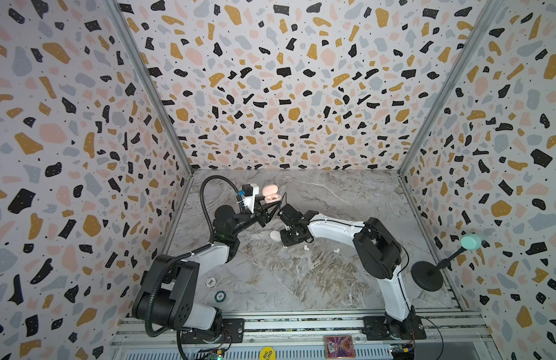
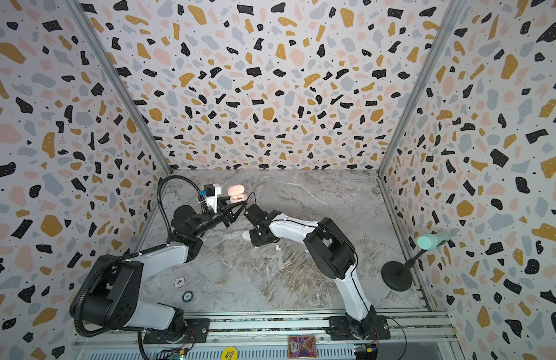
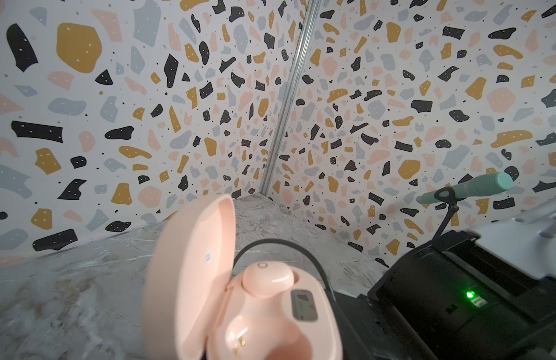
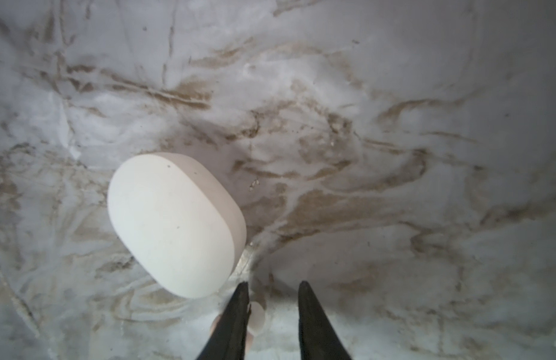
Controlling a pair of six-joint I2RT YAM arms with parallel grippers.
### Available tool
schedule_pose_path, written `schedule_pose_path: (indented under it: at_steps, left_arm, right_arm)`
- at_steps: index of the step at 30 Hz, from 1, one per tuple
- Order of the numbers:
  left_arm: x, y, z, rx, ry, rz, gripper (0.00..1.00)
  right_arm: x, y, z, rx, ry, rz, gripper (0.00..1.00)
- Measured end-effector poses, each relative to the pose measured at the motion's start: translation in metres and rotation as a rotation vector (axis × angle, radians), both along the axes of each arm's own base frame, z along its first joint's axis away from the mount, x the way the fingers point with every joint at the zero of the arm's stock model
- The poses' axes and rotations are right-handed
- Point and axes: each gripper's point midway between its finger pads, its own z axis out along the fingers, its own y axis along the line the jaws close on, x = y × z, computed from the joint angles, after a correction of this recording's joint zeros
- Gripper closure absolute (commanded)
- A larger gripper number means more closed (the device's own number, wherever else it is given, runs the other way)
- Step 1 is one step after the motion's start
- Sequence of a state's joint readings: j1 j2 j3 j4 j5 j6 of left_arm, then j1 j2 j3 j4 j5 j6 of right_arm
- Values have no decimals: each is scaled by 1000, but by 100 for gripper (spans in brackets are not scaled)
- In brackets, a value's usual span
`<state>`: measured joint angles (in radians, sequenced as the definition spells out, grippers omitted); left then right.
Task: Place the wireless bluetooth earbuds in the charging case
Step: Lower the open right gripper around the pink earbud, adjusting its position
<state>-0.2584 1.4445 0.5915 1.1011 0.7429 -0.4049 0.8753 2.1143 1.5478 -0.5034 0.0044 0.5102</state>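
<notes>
Our left end effector (image 1: 271, 205) is clamping the open pink charging case (image 3: 264, 311) aloft for loading, one pink earbud (image 3: 266, 279) seated, while our right end effector (image 4: 273, 283), narrowly parted and empty, is hovering over the loose pink earbud (image 4: 257, 314) on the bench (image 4: 395, 156).

Near the middle of the table (image 1: 348, 280) lies the closed case (image 1: 273, 236), partly under the right arm's wrist. Two loose earbuds (image 1: 306, 248) lie to its right and slightly nearer (apart from each other). Farther back, raised off the table, the open case (image 1: 269, 192) sits in the left gripper (image 1: 272, 204), with a seated earbud (image 3: 266, 279) in one well. Two chips (image 1: 210, 282) lie near left. The microphone stand (image 1: 426, 276) stands by the right wall.
</notes>
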Motion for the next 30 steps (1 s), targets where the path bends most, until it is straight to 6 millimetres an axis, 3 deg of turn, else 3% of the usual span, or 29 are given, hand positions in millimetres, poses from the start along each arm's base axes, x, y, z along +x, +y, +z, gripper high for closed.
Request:
schedule_pose_path:
  at_steps: [20, 30]
  left_arm:
    - [0, 0, 0, -1, 1, 0, 57]
    - [0, 0, 0, -2, 2, 0, 57]
  right_arm:
    - [-7, -1, -2, -10, 24, -10, 70]
    - [-2, -3, 1, -7, 22, -17, 53]
